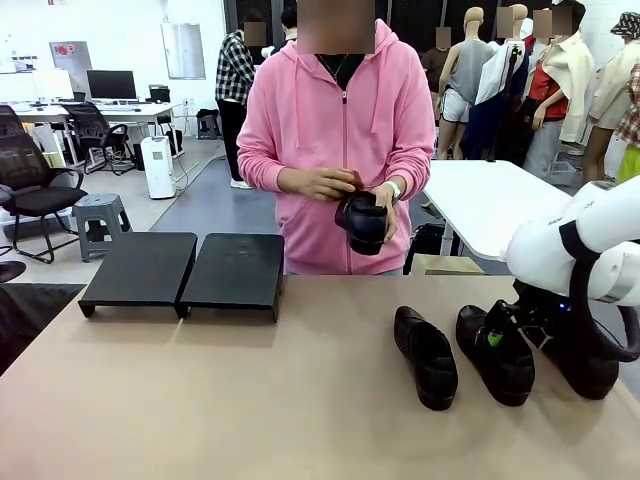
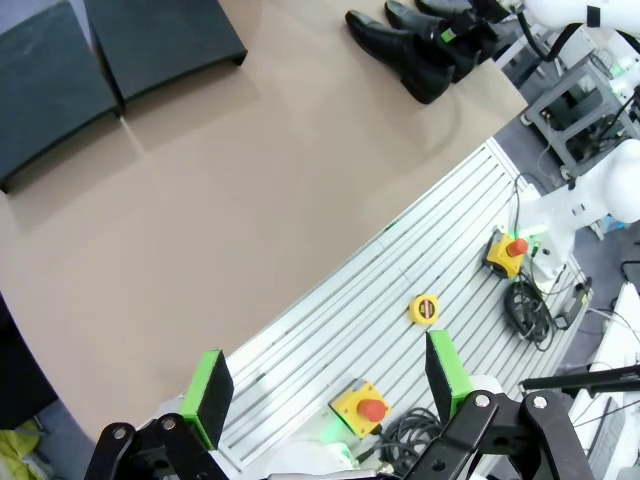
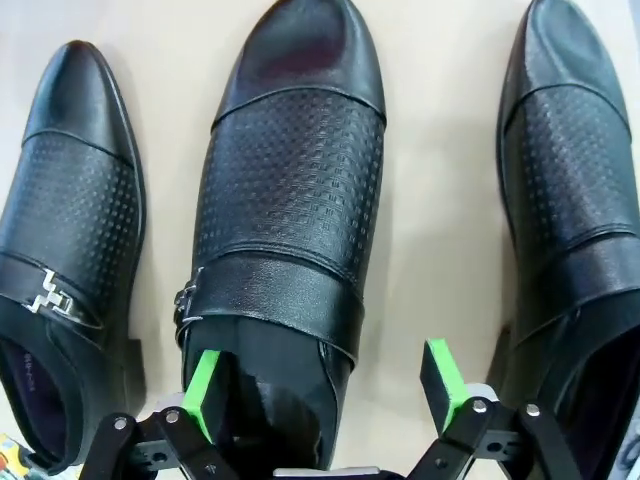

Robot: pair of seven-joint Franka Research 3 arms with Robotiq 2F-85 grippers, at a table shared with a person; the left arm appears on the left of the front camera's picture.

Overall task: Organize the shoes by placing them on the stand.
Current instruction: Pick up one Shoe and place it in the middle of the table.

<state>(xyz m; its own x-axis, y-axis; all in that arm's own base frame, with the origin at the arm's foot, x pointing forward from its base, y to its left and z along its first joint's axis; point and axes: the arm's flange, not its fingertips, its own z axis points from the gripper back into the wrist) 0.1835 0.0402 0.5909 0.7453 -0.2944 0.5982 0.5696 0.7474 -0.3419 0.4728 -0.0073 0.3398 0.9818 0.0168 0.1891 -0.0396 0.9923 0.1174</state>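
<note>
Three glossy black shoes lie on the tan table at the right: one on the left (image 1: 425, 355), a middle one (image 1: 495, 352) and one half hidden behind my right arm (image 1: 592, 368). My right gripper (image 3: 322, 385) is open just above the heel opening of the middle shoe (image 3: 290, 200). Its left pad (image 3: 203, 390) is over the opening and the other pad is over bare table beside the shoe. A person in a pink hoodie holds the fourth shoe (image 1: 362, 220) in both hands. The stand's two black trays (image 1: 140, 268) (image 1: 235, 270) stand bare at the far left. My left gripper (image 2: 325, 385) hangs open, holding nothing.
In the left wrist view, a ribbed aluminium base (image 2: 400, 290) below the table's near edge carries yellow stop buttons (image 2: 362, 405), a tape measure (image 2: 424, 308) and cables. The neighbouring shoes (image 3: 75, 230) (image 3: 575, 200) lie close on either side of the middle one.
</note>
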